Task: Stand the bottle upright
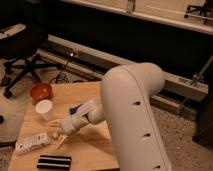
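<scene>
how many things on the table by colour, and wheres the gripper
white: 3 (small white plastic bottle lying on its side, white paper cup, small white ball)
red: 1 (round red bowl)
black: 1 (black block with white stripes)
blue: 1 (blue object behind the gripper)
total: 6 in view
gripper: open, low over the wooden table, beside the bottle

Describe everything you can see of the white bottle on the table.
The bottle is small, elongated, white and plastic-looking, with faint dark label markings. It lies on its side near the front left corner of the wooden table as the camera sees it, cap end pointing right. The gripper sits at that end, fingers open on either side; contact cannot be confirmed.
</scene>
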